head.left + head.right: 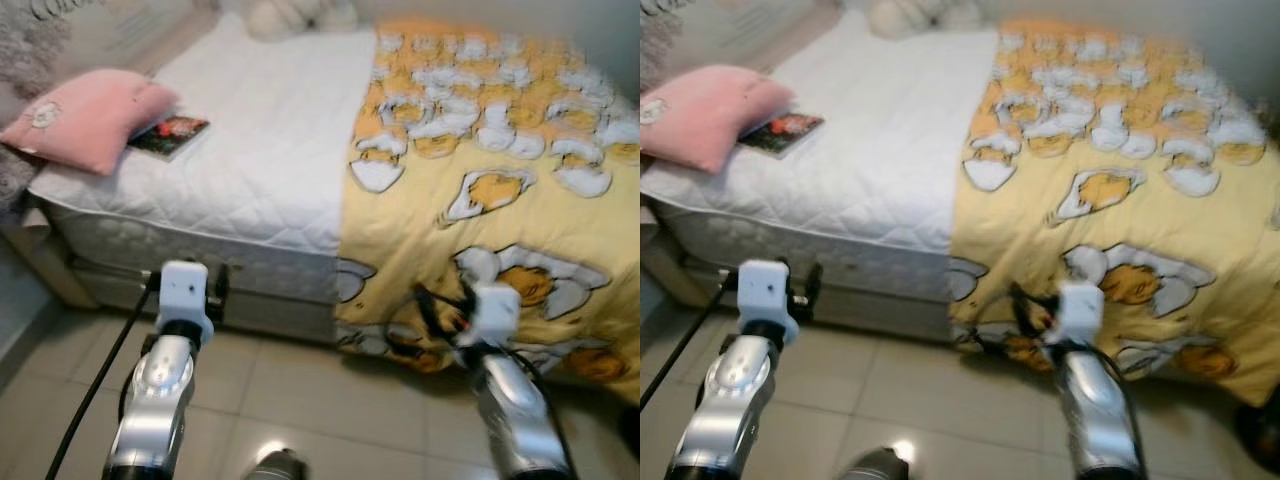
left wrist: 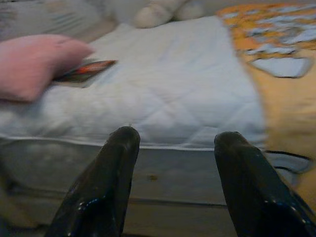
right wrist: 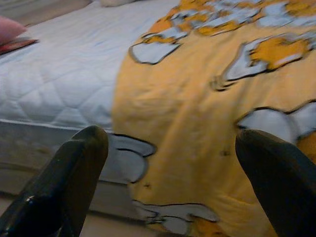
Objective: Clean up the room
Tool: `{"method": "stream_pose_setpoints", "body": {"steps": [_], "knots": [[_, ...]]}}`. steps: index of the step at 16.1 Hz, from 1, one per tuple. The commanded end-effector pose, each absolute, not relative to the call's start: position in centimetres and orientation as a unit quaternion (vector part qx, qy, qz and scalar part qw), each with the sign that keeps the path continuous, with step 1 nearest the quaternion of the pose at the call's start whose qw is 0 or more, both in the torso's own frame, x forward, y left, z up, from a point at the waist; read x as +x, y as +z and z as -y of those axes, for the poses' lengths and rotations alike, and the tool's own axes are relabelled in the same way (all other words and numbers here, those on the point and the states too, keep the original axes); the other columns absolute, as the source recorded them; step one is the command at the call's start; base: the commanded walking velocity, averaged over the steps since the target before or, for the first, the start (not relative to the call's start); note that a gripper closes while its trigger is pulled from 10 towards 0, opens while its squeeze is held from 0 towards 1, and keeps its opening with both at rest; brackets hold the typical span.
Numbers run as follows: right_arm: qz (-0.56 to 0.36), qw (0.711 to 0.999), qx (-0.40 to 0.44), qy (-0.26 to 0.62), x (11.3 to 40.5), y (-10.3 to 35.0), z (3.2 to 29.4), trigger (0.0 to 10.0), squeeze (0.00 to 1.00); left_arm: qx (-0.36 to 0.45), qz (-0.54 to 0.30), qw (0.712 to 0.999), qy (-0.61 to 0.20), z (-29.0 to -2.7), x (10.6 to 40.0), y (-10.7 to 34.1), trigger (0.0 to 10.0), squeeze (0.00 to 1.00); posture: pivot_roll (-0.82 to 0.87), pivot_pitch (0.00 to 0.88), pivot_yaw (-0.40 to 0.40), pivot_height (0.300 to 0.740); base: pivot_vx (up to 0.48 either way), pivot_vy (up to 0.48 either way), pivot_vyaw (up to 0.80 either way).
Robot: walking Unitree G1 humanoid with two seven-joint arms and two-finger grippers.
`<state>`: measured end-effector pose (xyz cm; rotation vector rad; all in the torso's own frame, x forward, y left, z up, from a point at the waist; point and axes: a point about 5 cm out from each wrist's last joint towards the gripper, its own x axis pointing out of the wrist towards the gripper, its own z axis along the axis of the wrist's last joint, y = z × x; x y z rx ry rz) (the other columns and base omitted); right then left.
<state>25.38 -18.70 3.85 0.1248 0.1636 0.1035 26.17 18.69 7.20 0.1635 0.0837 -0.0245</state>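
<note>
Bed with a white quilted mattress fills the upper and middle part of the head views, seen slightly blurred. A yellow blanket with white and orange cartoon figures covers the right half and hangs down over the bed's side to the tiled floor. At the upper left of the frame a pink pillow lies on the mattress, and a book with a dark cover lies just beside it, partly tucked under its edge. Pale plush toys sit at the top edge. Both silver arms reach forward at the bottom of the frame. The left claw is held wide open and empty before the mattress side; the right claw is likewise spread wide, empty, before the hanging blanket.
</note>
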Motion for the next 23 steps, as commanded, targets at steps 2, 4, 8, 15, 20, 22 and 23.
{"method": "stream_pose_setpoints", "body": {"steps": [2,4,8,15,20,22,23], "knots": [[-0.088,0.992,0.06,0.069,25.2,4.0,17.9,10.0,0.0,0.08,-0.034,0.996,-0.022,-17.4,27.1,8.0,10.0,0.0,0.07,0.0,0.013,0.74,0.0,-0.461,0.47],[-0.093,0.991,0.065,0.07,25.1,3.9,17.7,10.0,0.0,0.099,-0.036,0.994,-0.029,-16.6,27.6,8.1,10.0,0.0,0.07,0.0,0.003,0.74,0.0,-0.461,0.46],[-0.085,0.989,0.08,0.094,22.3,4.6,17.1,10.0,0.0,0.178,0.011,0.981,-0.074,-18.3,26.0,9.4,10.0,0.0,0.07,0.0,-0.005,0.74,0.0,0.0,0.46],[-0.117,0.989,0.085,0.03,22.8,1.7,20.2,10.0,0.0,0.07,-0.019,0.996,-0.057,-16.0,27.7,9.8,10.0,0.0,0.04,0.0,0.008,0.74,0.163,-0.124,0.28],[-0.093,0.99,0.086,0.061,23.8,2.3,18.8,10.0,0.0,0.054,-0.054,0.997,-0.006,-16.9,27.8,8.8,10.0,0.0,0.03,0.0,0.016,0.74,0.401,-0.259,0.48],[-0.096,0.989,0.092,0.058,23.7,2.3,18.7,10.0,0.0,0.07,-0.053,0.996,-0.008,-17.1,27.7,8.8,10.0,0.0,0.04,0.0,0.012,0.74,0.399,-0.261,0.48],[-0.096,0.989,0.094,0.058,23.7,2.3,18.7,10.0,0.0,0.069,-0.055,0.996,-0.005,-17.1,27.7,8.7,10.0,0.0,0.04,0.0,0.012,0.74,0.405,-0.255,0.48]]}}
